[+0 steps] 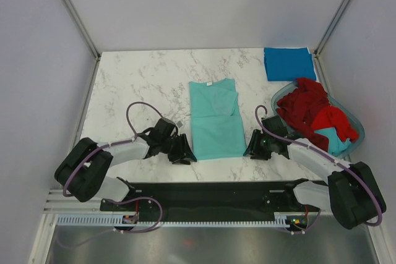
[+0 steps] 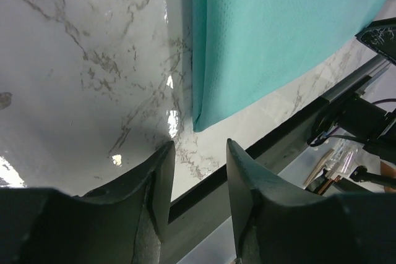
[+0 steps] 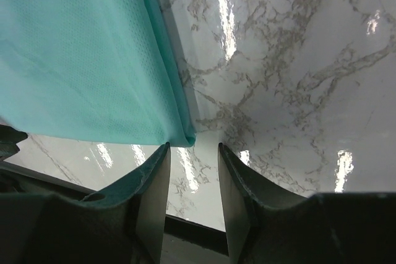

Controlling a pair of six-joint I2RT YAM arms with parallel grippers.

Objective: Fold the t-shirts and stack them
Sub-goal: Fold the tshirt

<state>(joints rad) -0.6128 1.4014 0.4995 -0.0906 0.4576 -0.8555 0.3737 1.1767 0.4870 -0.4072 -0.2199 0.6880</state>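
Across the middle of the marble tabletop, seen from above, a light teal t-shirt lies flat. It is folded into a long panel, with its collar toward the far edge and its hem toward the near edge. A blue t-shirt sits folded in a neat rectangle at the far right corner. Along the right edge stands an oval basket with crumpled red t-shirts heaped inside. The left gripper rests low just beside the teal shirt's near left corner. The right gripper mirrors it just beside the near right corner. From this height it is not clear how wide either gripper stands.

Left wrist view: the left gripper has its two dark fingers spread apart with only bare marble between them. The teal t-shirt fills the upper right. Its folded corner points down toward the gap and stops just short of the fingertips.

Right wrist view: the right gripper also has its fingers parted and empty. The teal t-shirt covers the upper left, with veined marble on the right. The shirt's corner lies just ahead of the gap between the fingertips. Whether it touches them cannot be told.
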